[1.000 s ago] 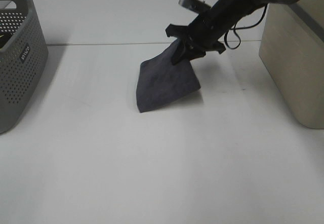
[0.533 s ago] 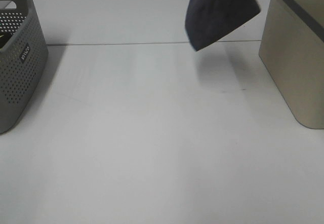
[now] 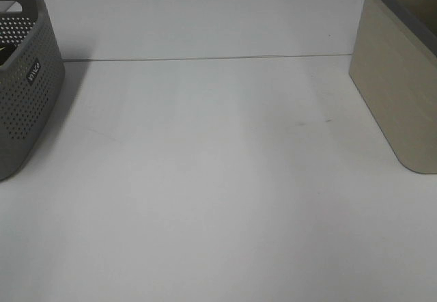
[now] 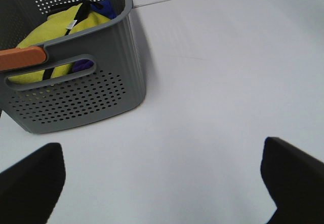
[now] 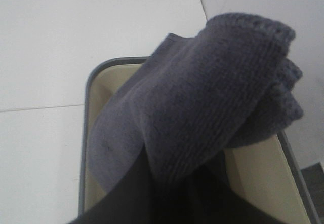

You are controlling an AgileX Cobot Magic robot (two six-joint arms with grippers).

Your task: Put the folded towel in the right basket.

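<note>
From up high, the white table (image 3: pixel 218 179) stretches wide, with a grey perforated basket (image 3: pixel 24 76) at the left edge and a beige basket (image 3: pixel 396 90) with a dark grey rim at the right edge. Looking along the left arm, the left gripper (image 4: pixel 162 183) hangs over the table, its two dark fingers (image 4: pixel 30 183) spread wide apart with nothing between them. The grey basket stands just beyond, holding a yellow cloth (image 4: pixel 55 36) and something blue (image 4: pixel 104 6) behind it. Looking along the right arm, the right gripper (image 5: pixel 172 193) is clamped on the folded towel (image 5: pixel 202 92), a dark grey-blue knit bunched where the fingers pinch it. The towel hangs in the air right above the open mouth of the beige basket, not yet inside.
</note>
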